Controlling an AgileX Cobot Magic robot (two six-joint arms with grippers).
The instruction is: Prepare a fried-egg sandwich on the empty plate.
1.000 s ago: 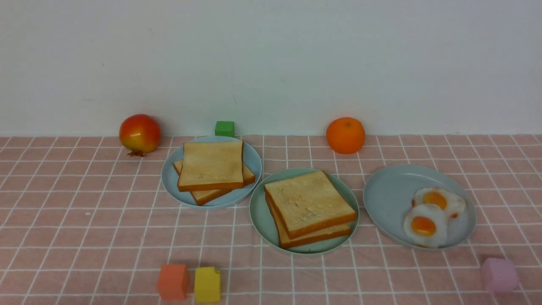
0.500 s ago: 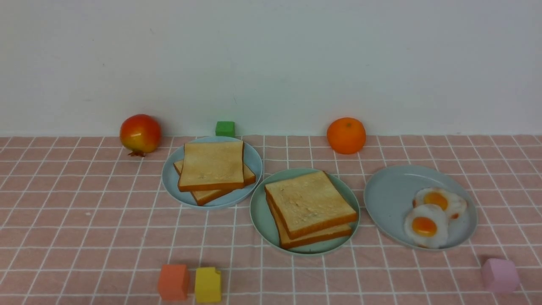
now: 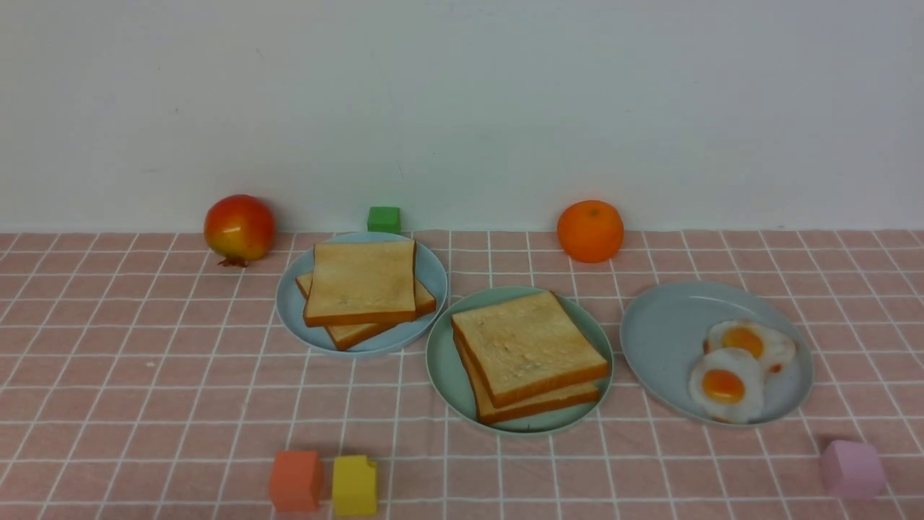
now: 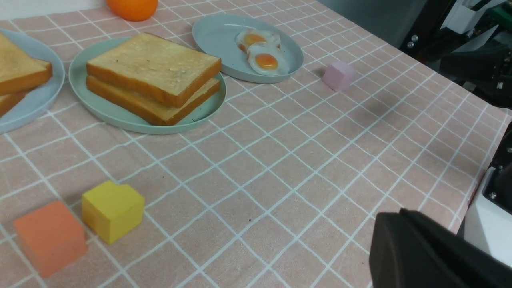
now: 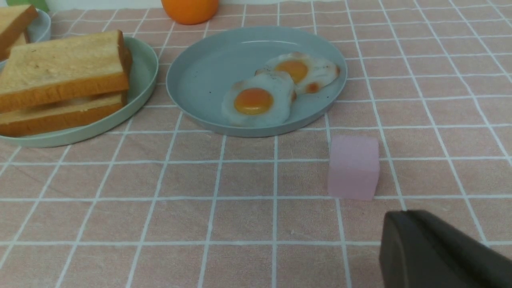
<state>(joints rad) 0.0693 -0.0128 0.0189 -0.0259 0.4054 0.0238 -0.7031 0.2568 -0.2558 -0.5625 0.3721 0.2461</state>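
Note:
The mint-green plate [image 3: 442,361] sits mid-table with two toast slices stacked on it, the top slice [image 3: 527,343] over the lower slice [image 3: 541,403]. A thin pale strip shows between them in the right wrist view [image 5: 80,102]; I cannot tell if it is an egg. Two fried eggs [image 3: 722,385] lie on the blue-grey plate [image 3: 664,325] to the right. My left gripper [image 4: 400,214] and right gripper [image 5: 400,216] each show as one dark closed tip, empty, well above the near cloth. Neither shows in the front view.
A second blue-grey plate [image 3: 289,303] at the left holds an eggless toast pile [image 3: 359,282]. A red fruit [image 3: 238,227], green cube [image 3: 382,219] and orange [image 3: 590,230] stand by the wall. Orange [image 3: 294,480], yellow [image 3: 354,484] and pink [image 3: 852,469] cubes sit near the front.

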